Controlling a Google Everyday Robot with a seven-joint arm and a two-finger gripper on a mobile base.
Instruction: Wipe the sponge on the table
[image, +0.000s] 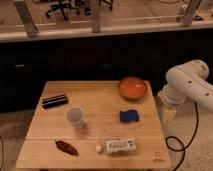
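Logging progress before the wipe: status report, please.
Gripper hangs right of table, apart from sponge. Sponge on right half, untouched. Nothing between them.

Across the top runs what looks like a glazed partition, divided by three pale tan posts (95, 15) that lean slightly in this view. Beyond it lies a brighter room with a warm tan floor, where the wheeled bases of office chairs (59, 9) stand. A pale ledge (100, 31) runs along the foot of the glazing. Beneath it a dark, nearly black wall panel (90, 60) spans the full width and sits in shadow. The near floor (15, 120) is a grey-beige speckled surface, perhaps carpet. It shows at the left and again at the right, where the gripper (170, 115) hangs just beside the right edge of the table (100, 97). The light is warm and soft.
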